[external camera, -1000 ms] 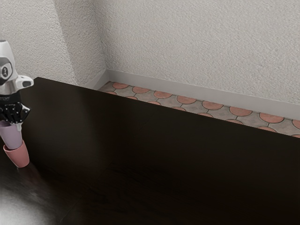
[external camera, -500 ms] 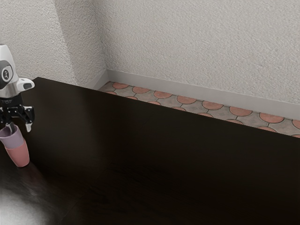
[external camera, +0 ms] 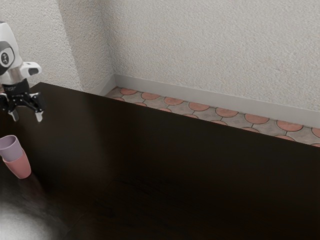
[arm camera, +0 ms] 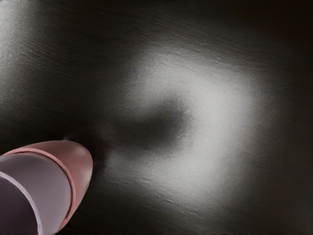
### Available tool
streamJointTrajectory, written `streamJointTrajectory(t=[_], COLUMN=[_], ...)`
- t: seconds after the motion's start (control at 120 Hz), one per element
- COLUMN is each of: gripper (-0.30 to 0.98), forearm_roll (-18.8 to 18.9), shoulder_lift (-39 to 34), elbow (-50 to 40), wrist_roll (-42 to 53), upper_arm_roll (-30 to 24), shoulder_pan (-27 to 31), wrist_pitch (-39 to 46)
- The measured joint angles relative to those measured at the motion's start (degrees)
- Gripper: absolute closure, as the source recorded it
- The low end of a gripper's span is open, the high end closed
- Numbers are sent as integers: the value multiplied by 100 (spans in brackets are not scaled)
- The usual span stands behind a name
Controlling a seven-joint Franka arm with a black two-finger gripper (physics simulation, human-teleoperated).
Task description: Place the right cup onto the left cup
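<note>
Black surface (external camera: pixel 175 175): carries the 2 cups near the exterior view's left edge. Their footing has barely altered over the last 0.5 s, so the stack appears to stand unaided. Glare and shadow blur the wood around it in the wrist view.

Franka arm (external camera: pixel 6 56): raised since the preceding exterior picture, now well above the stack. This suggests that the placing is over and the retreat under way. Its upper links are cut off by the frame.

Jaws (external camera: pixel 26 116): spread wide, holding nothing. They have left the rim of the upper cup and are apart from both cups; the release looks complete.

Pink cup (external camera: pixel 20 167): the lower cup, presumably the task's left cup, resting on the surface. Its wall hides the depth of the nesting, and the frame cuts off part of it in the wrist view.

Lilac cup (external camera: pixel 13 151): the upper cup, presumably the task's right cup, set partly inside the pink cup, mouth upward. It remains there after release, so the task appears done. Its base is hidden; whether it is fully seated or leans slightly cannot be told. In the wrist view its mouth is cut off and its interior dark.
</note>
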Motion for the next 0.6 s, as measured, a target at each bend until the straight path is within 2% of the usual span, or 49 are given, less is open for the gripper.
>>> streamJointTrajectory(t=[0.067, 0.142, 0.3, 0.467, 0.6], gripper=[2, 1, 1, 0, 0], forearm_roll=[-8, -47, -83, -71, -24], shoulder_lift=[-139, -221, -355, -316, -292], elbow=[50, 170, 353, 654, 761], wrist_roll=[4, 6, 1, -14, -25], upper_arm_roll=[170, 365, 446, 455, 426], shoulder_pan=[-388, -1081, -2379, -2982, -3160], wrist_pitch=[-148, -335, -712, -1006, -1126])
